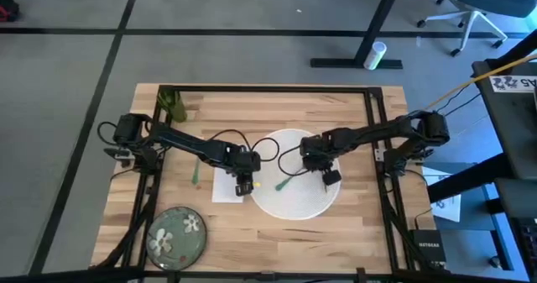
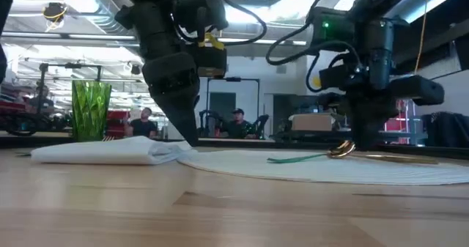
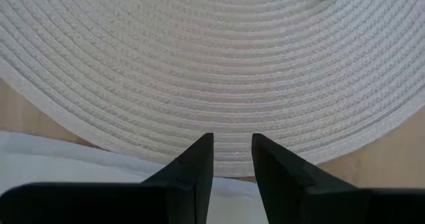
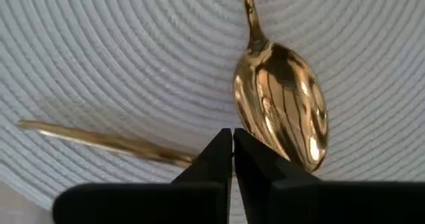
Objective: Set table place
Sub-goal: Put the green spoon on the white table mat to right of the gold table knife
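the left gripper hangs low over the near-left edge of the large round white woven placemat, where the mat meets the folded white napkin; its wrist view shows the two dark fingers standing a little apart w/ nothing between them, so released & empty. the napkin lies right under and beside it, on the light wooden butcher-block table, touching or slightly under the mat rim. the right gripper is down over the mat's right part; fingers pressed nearly together w/ only a hairline gap, clenched on nothing that can be seen. just beyond its tips lies a shiny gold-coloured spoon, bowl nearest the gripper, and a thin gold-coloured handle of another utensil crosses close under the tips. the green plastic fork lies on the mat between the two grippers. well away from both: the green floral plate at the near-left corner, the tall green cup at the far-left corner. judgement: early stage, cutlery must clear the mat before the plate goes on it. to do it well, the right gripper should open first, straddle the spoon's narrow neck not the slippery bowl, close firmly, lift straight up so the mat isn't dragged.
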Tool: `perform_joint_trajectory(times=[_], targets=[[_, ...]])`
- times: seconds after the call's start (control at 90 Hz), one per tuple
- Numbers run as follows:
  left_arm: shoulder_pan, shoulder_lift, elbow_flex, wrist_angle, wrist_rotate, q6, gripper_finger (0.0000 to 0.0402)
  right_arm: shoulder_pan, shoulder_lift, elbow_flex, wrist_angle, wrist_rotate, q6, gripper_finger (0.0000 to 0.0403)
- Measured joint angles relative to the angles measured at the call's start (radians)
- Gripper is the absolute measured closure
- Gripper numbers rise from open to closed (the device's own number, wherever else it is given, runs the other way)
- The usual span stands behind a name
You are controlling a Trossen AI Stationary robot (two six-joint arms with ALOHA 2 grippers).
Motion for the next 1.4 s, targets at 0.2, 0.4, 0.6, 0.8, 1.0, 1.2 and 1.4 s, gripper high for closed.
perform_joint_trajectory(times=[0.2,0.4,0.6,0.8,1.0,1.2,1.4], targets=[[0.000,0.000,0.000,0.001,0.000,0.000,0.0314,0.000,0.000,0.000,0.039,0.056,0.001,0.0400],[0.000,0.000,0.000,0.001,0.000,0.000,0.0314,-0.008,-0.001,0.000,0.109,0.134,0.002,0.0400],[0.000,0.000,0.000,0.002,0.000,0.000,0.0314,-0.034,-0.001,0.000,0.214,0.141,-0.011,0.0400],[0.000,0.000,0.000,0.001,-0.047,-0.006,0.0314,-0.049,-0.005,0.000,0.236,0.137,-0.023,0.0400],[0.000,-0.028,0.000,-0.014,-0.115,0.010,0.0314,-0.046,-0.102,0.000,0.219,0.132,-0.023,0.0400],[0.000,-0.094,0.000,-0.068,-0.161,0.042,0.0314,-0.045,-0.269,0.002,0.154,0.195,-0.001,0.0400],[-0.004,-0.147,0.000,-0.119,-0.199,0.119,0.0314,-0.036,-0.351,0.002,0.099,0.250,0.066,0.0400]])
